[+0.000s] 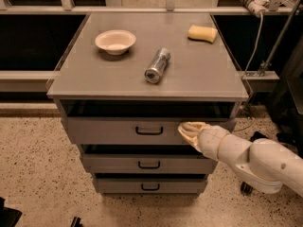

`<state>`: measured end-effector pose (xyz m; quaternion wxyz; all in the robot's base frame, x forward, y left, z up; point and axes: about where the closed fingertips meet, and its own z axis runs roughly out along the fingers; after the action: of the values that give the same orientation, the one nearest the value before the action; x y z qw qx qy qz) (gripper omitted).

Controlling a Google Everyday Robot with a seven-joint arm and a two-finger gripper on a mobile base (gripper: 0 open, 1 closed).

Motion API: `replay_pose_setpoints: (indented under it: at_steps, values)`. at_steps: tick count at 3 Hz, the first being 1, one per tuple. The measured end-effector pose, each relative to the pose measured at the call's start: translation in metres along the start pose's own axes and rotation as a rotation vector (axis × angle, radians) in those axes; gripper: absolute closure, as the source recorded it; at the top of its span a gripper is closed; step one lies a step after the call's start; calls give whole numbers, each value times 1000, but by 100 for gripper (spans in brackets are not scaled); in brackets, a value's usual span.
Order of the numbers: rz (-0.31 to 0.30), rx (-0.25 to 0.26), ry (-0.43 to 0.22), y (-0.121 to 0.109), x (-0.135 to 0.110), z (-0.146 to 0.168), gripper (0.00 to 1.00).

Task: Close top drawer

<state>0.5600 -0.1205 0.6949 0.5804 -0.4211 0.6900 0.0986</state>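
Note:
The top drawer [109, 130] of the grey cabinet [85, 86] stands slightly pulled out, with a dark gap above its front and a small black loop handle [149, 131] at the centre. My gripper [188, 129] rests against the drawer front just right of the handle, at the end of my white arm [255, 160] that comes in from the lower right. Two lower drawer fronts [118, 164] sit below it.
On the cabinet top lie a pale bowl [115, 41], a silver can [157, 65] on its side and a yellow sponge [202, 33]. Speckled floor [33, 174] surrounds the cabinet. A stand with cables [265, 56] is at the right.

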Motion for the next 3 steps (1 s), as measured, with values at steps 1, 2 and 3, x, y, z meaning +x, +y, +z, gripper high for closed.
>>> replay_pose_setpoints:
  at_steps: [1, 2, 3]
  values:
    - [126, -77, 73, 1, -8, -46, 100]
    - [174, -77, 118, -10, -15, -84, 82]
    - [174, -78, 118, -10, -15, -84, 59]
